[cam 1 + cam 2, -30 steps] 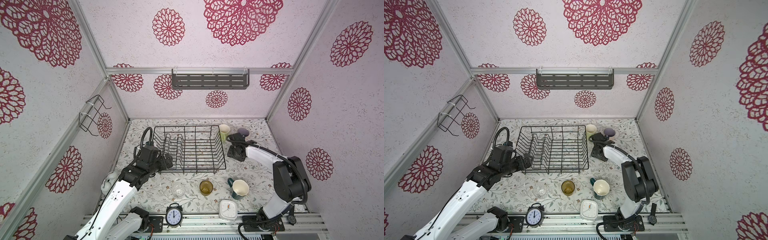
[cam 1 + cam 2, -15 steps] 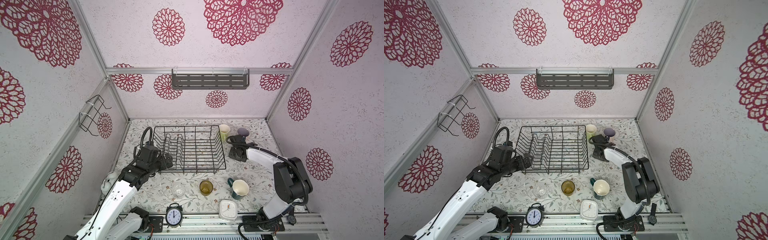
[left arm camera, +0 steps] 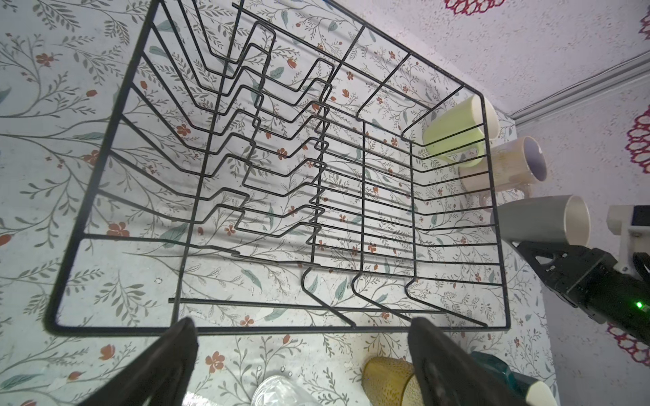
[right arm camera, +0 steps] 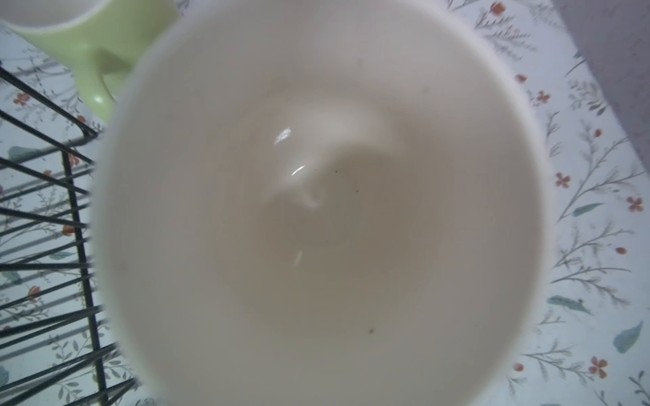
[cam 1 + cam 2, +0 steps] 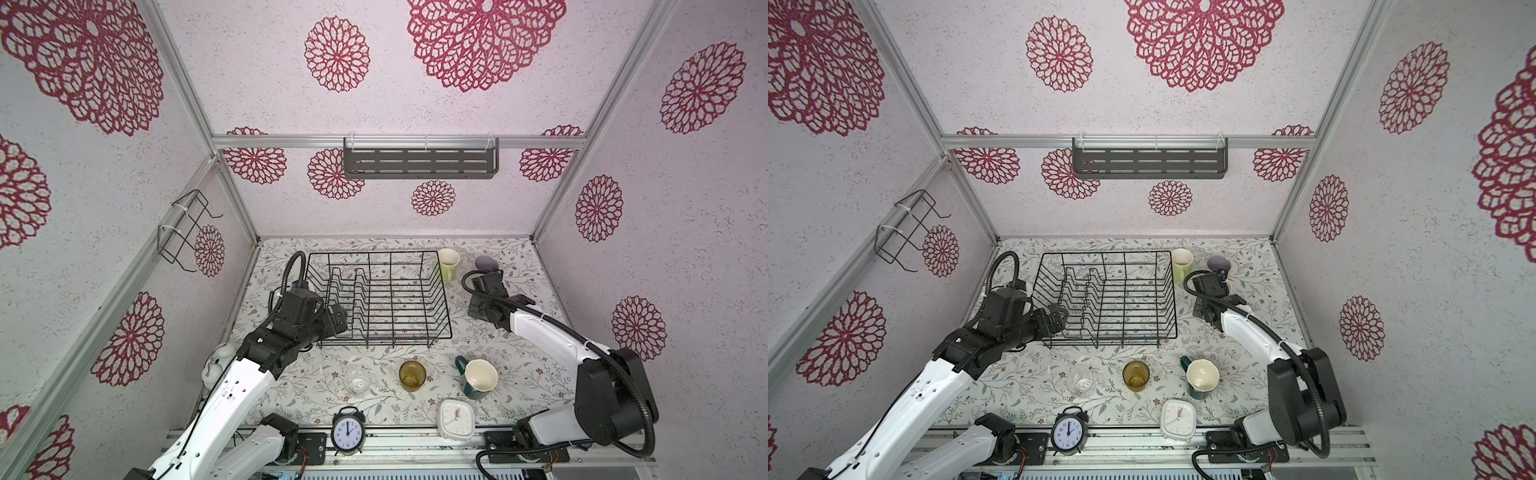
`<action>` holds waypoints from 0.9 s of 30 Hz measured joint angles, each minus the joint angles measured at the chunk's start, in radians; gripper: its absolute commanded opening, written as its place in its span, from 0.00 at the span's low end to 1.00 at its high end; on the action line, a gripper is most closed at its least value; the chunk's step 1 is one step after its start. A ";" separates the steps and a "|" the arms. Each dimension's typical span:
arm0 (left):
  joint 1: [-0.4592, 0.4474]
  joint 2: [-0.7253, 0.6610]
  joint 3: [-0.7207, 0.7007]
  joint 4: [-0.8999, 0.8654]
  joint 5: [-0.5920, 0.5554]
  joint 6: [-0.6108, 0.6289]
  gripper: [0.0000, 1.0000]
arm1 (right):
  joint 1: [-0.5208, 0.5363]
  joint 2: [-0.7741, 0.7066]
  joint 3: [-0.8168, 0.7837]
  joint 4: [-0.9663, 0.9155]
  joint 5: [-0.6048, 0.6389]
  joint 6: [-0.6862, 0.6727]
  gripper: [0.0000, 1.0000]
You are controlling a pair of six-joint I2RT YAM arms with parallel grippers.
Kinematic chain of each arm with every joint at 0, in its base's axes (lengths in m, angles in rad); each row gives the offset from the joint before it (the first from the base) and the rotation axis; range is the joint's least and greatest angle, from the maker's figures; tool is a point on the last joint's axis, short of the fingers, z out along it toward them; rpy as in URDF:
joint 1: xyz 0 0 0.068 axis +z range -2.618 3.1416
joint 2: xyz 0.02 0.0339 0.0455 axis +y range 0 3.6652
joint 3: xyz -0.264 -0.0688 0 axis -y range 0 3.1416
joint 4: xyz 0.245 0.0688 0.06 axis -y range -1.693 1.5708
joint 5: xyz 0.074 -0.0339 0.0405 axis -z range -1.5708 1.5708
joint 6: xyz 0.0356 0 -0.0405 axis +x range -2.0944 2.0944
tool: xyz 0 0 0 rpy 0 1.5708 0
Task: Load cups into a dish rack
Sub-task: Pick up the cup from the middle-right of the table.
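Six cups (image 5: 412, 375) are seen on the counter (image 5: 519, 332), none in the dish rack (image 5: 444, 291), so the first pick is still to be placed. The grey mug (image 3: 534, 219), just beside the rack's right wall toward the counter's far edge, is covered from above by the right claw (image 5: 490, 277); whether it is clamped cannot be told. A lift over that wall is called for. The left claw (image 3: 300, 325) is held apart.

This is looking like a lab booth playing kitchen: aluminium framing (image 5: 291, 142) holding wallpapered panels (image 5: 395, 95), left arm (image 5: 232, 395) and right arm (image 5: 544, 334) bolted to a front rail (image 5: 399, 444), dish rack (image 5: 386, 299) sitting on the table (image 5: 519, 365).
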 measured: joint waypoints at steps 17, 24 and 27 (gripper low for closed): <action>-0.046 0.000 -0.013 0.392 0.340 -0.092 0.97 | -0.002 -0.418 -0.182 0.367 -0.338 -0.087 0.00; -0.052 0.003 -0.034 0.634 0.525 -0.101 0.97 | -0.002 -0.421 -0.171 0.502 -0.652 -0.042 0.00; -0.052 0.020 -0.034 0.713 0.599 -0.074 0.97 | 0.008 -0.412 -0.148 0.551 -0.790 -0.021 0.00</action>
